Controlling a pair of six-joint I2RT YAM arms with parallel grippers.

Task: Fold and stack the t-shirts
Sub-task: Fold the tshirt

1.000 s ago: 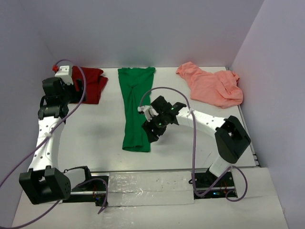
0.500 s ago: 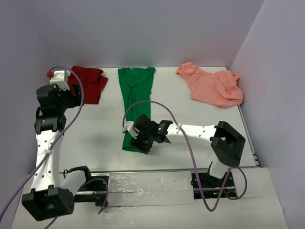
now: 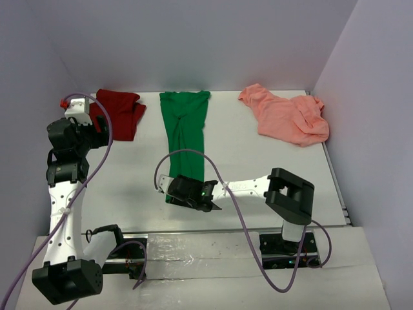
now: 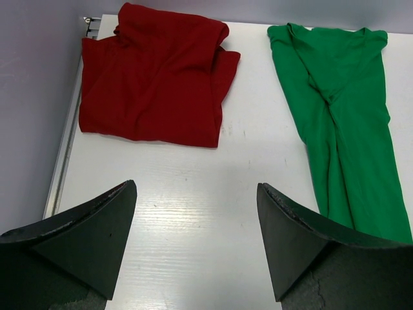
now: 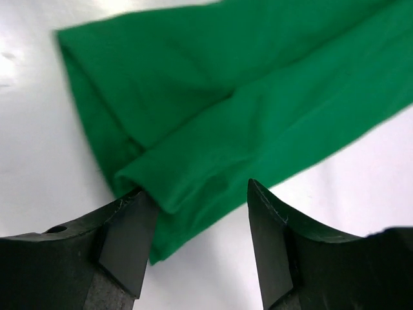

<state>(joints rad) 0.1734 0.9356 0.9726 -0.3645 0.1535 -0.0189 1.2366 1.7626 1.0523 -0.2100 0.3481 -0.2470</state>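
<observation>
The bright green t-shirt [image 3: 185, 135] lies as a long folded strip down the middle of the table; it also shows in the left wrist view [image 4: 342, 129]. My right gripper [image 3: 181, 192] is open and low at its near end. In the right wrist view [image 5: 195, 188] the jaws straddle the near corner of the green cloth [image 5: 258, 97], with one finger [image 5: 126, 239] against the fold. The dark red t-shirt [image 3: 122, 113] lies folded at the back left [image 4: 155, 84]. My left gripper [image 3: 97, 123] is open and empty [image 4: 197, 187], above bare table near it. The salmon pink t-shirt [image 3: 284, 116] lies crumpled at the back right.
White walls enclose the table at the back and both sides. The table's metal left edge [image 4: 64, 155] runs beside the red shirt. Purple cables loop from both arms over the table [image 3: 193, 155].
My right gripper has swung from beside the middle of the green shirt down to its near end and lowered onto it. My left arm has drawn slightly left.
</observation>
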